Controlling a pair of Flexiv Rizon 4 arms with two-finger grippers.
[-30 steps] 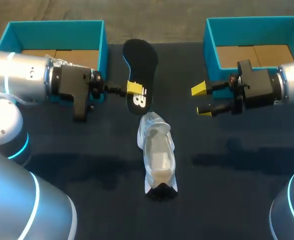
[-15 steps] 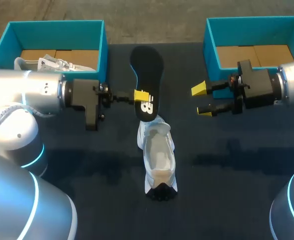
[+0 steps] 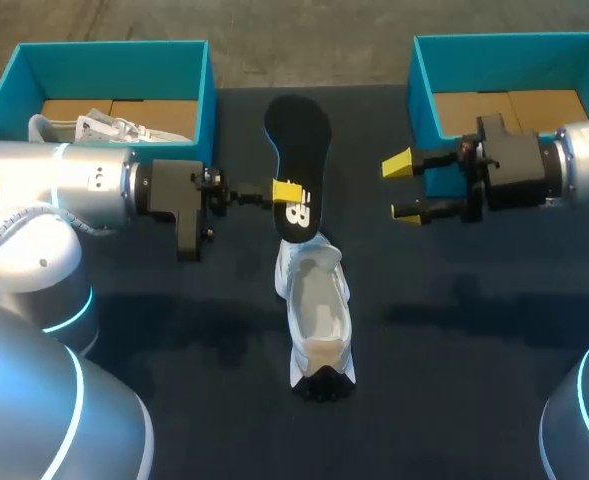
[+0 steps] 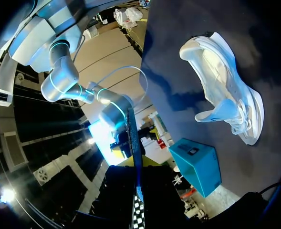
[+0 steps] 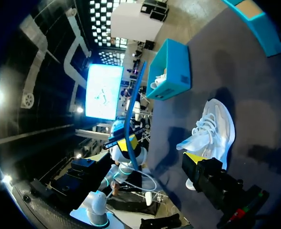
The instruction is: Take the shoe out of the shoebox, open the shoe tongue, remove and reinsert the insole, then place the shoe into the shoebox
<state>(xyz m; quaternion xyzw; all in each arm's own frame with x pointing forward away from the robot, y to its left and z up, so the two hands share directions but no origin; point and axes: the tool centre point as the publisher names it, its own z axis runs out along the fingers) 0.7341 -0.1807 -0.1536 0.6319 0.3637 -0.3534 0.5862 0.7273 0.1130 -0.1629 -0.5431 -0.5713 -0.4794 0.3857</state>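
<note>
Flat on the dark table (image 3: 454,350), sole down: the white mesh shoe (image 3: 316,315); long axis straight away from the robot, laced end at the far side, dark-tipped end at the near side; mouth gaping wide, pale beige floor bare inside; upper crumpled at the far end of the mouth.

Just beyond the shoe's far end, up in the air: the black insole (image 3: 296,165); lower end, with white print, right at the shoe's laced end, touching or not cannot tell; long axis nearly in line with the shoe's, far end leaning slightly to the shoe's right; blue rim along the edge; thin as a line, edge-on, in both wrist views.

To the far left of the shoe: the left gripper (image 3: 286,190), fingers pressed from two sides on the insole's lower half, one yellow tip plain on the black face.

To the far right of the shoe, well apart from it: the right gripper (image 3: 404,186), fingers spread wide, nothing between them.

Further off to the shoe's far left: the left shoebox (image 3: 206,95), teal, a second shoe (image 3: 94,127) inside; to the shoe's far right: the right shoebox (image 3: 419,95), teal, brown cardboard floor showing.
</note>
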